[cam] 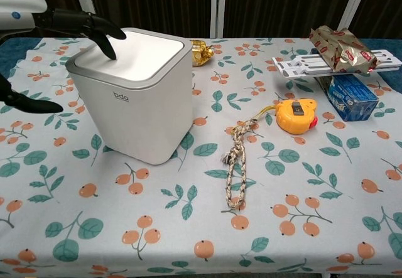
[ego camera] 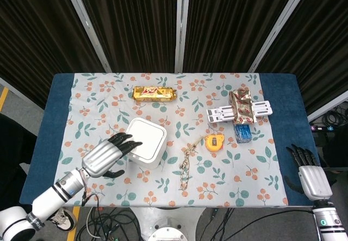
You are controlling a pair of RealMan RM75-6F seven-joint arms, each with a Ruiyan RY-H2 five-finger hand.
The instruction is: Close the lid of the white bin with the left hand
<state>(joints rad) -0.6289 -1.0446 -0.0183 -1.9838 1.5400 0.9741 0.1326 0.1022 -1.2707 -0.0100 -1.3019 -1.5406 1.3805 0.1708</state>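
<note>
The white bin [ego camera: 145, 143] [cam: 132, 96] stands left of the table's middle with its lid [cam: 135, 53] lying flat and closed on top. My left hand [ego camera: 106, 155] [cam: 69, 27] is at the bin's left side, fingers spread, their tips reaching over the lid's left edge. It holds nothing. Whether the tips touch the lid I cannot tell. My right hand [ego camera: 308, 175] hangs off the table's front right corner, fingers apart and empty.
A knotted rope [ego camera: 185, 165] and a yellow tape measure [ego camera: 215, 142] lie right of the bin. A gold packet [ego camera: 154, 93] sits behind it. A white rack [ego camera: 239, 111] with a foil packet [ego camera: 242, 104] and a blue box [ego camera: 243, 133] are at the right.
</note>
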